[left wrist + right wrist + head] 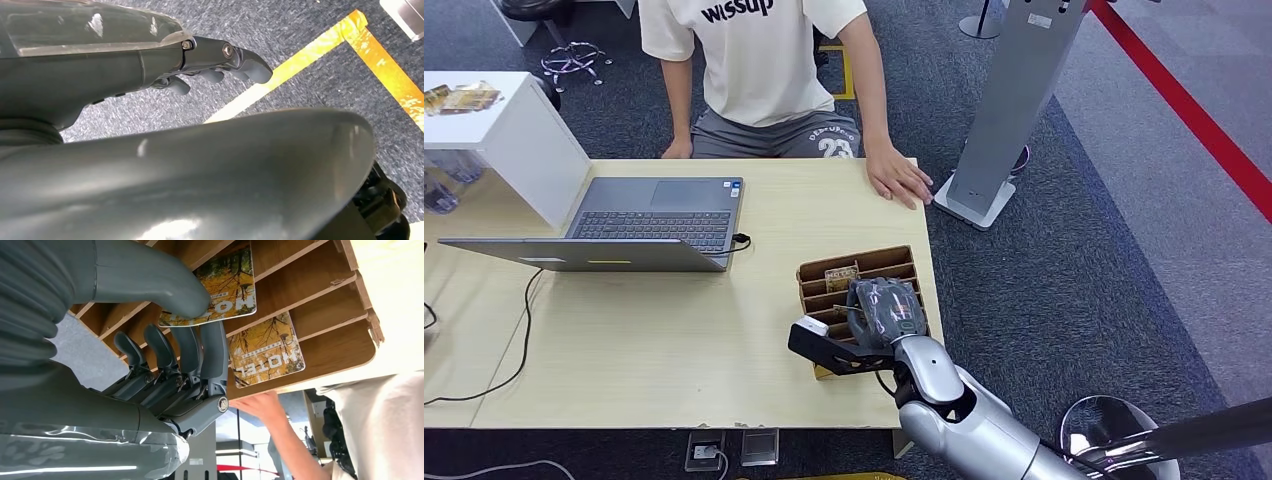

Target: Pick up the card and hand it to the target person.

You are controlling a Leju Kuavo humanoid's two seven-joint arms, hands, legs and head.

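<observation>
Hotel card (215,287) slotted in wooden card rack (894,262) at table's (674,340) near right edge, pinched between right hand's (170,340) thumb and fingers. Grasp step, judging so. Next: draw clear of dividers, carry a short way toward person's hand (902,180). Left hand (220,62) hanging, loosely curled, empty.

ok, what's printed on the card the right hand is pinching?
Yellow autumn trees, white HOTEL lettering on the card; right wrist view shows it best.
</observation>
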